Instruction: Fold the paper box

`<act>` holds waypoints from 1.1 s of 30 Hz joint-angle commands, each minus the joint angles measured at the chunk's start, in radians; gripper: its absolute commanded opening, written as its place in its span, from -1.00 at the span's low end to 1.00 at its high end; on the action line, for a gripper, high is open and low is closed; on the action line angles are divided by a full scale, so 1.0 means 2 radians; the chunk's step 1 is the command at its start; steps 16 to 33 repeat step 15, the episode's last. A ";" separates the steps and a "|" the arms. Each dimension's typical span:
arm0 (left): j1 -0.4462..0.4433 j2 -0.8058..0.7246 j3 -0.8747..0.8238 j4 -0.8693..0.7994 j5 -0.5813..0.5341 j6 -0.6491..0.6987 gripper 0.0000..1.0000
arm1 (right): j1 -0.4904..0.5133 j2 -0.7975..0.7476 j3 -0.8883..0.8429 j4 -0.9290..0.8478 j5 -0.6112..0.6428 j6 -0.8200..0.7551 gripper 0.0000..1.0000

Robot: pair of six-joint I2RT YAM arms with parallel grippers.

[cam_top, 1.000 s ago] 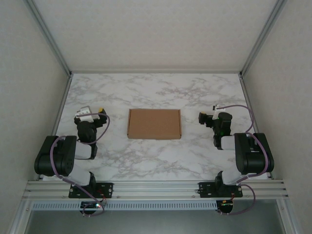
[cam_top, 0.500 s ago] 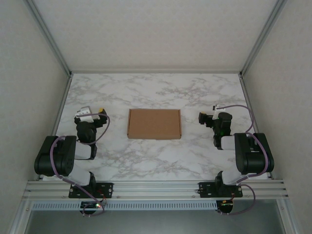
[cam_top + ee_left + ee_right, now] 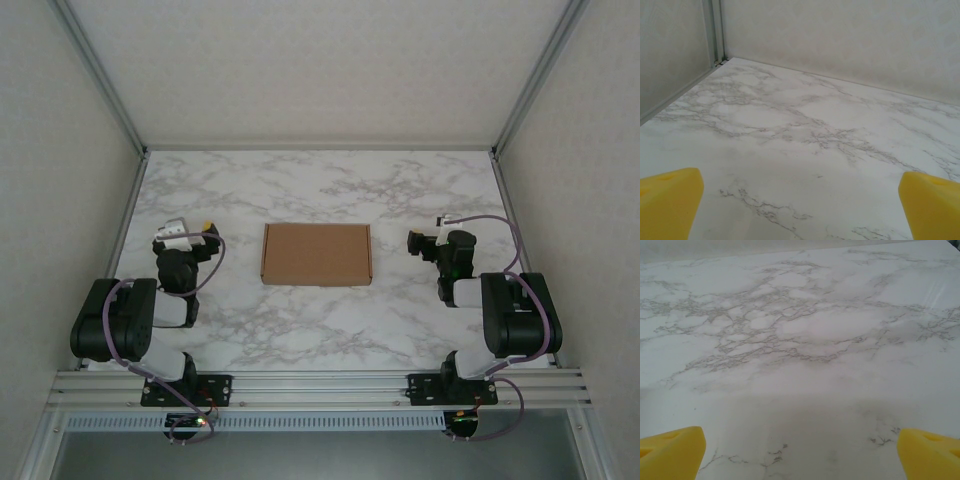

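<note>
Flat paper box (image 3: 316, 254) between left tool (image 3: 187, 231), right tool (image 3: 440, 240), touching neither.

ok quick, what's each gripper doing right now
Left gripper: open, holding nothing.
Right gripper: open, holding nothing.

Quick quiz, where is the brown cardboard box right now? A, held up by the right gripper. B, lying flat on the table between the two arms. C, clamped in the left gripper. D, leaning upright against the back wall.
B: the paper box lies flat on the marble table, with the left gripper and the right gripper both open and well apart from it on either side.
</note>
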 commanded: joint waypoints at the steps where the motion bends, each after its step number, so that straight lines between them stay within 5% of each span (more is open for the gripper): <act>1: 0.004 0.004 0.004 0.009 0.003 -0.004 0.99 | -0.002 -0.001 0.005 0.002 -0.009 -0.009 0.98; 33: 0.003 0.005 0.005 0.008 0.003 -0.003 0.99 | -0.002 -0.001 0.005 0.002 -0.008 -0.010 0.98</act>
